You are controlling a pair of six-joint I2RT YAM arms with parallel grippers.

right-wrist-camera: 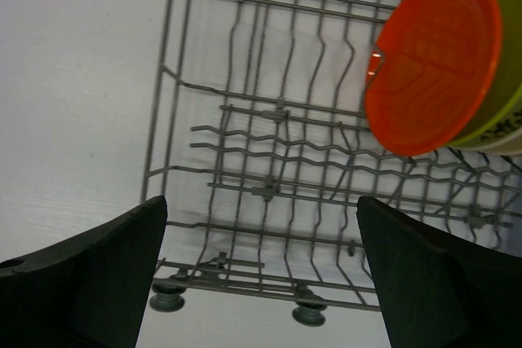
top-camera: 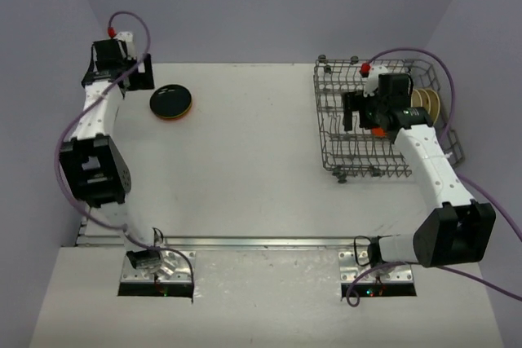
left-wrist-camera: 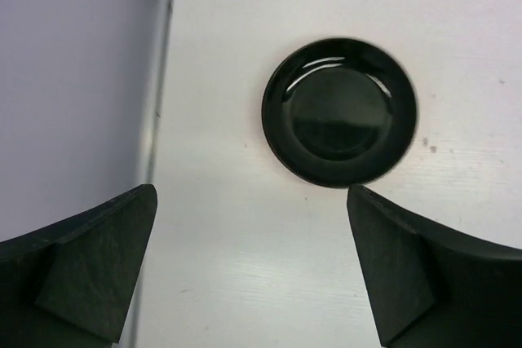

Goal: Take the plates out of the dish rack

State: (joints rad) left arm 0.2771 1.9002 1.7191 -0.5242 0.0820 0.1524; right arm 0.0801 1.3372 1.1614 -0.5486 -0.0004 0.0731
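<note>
Status: hovering left end effector point(left-wrist-camera: 251, 195) open near dark plate point(left-wrist-camera: 338, 112), holding right end effector point(right-wrist-camera: 261, 201) open over dish rack point(right-wrist-camera: 269, 112) by orange plate point(right-wrist-camera: 432, 63).

White table point(top-camera: 245, 169), pale lavender walls point(top-camera: 269, 6) (three sides)

Black plate point(left-wrist-camera: 339, 112) is super glossy, with light streaks mirrored across its smooth face. The table point(left-wrist-camera: 245, 283) under it is matt white with a faint grain and a couple of specks. Dish rack point(right-wrist-camera: 269, 169) is thin grey metal wire, dull rather than shiny. Orange plate point(right-wrist-camera: 432, 63) looks like plastic, satin, with moulded ridges on the side showing. Lime green plate point(right-wrist-camera: 507, 63) behind it has a smooth sheen. On the left gripper point(left-wrist-camera: 251, 201) and the right gripper point(right-wrist-camera: 261, 201), the fingers point(left-wrist-camera: 90, 266) point(right-wrist-camera: 432, 283) are matt black, plastic by the look of them. The metal strip point(top-camera: 261, 242) along the table's near edge is bare and shiny.
</note>
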